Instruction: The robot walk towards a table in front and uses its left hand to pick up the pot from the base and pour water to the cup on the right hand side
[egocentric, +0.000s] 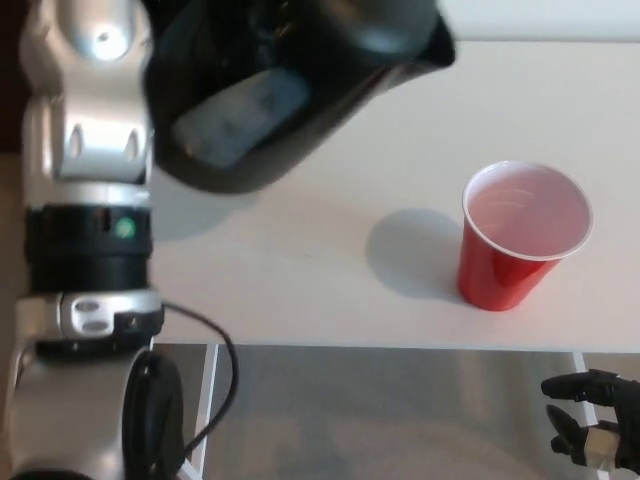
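Head view: the pot (290, 90) was held aloft at 11 o'clock, tilted, spout toward 2 o'clock and clear of the cup (520, 235), so no water could reach it. The left hand was hidden behind the pot; its finger state could not be determined, though the left arm (90, 250) evidently carried the pot. The cup stood upright on the table (330, 290) at 3 o'clock, well apart from the pot. The right hand (592, 420) hung below the table edge at 5 o'clock, fingers apart, holding nothing.
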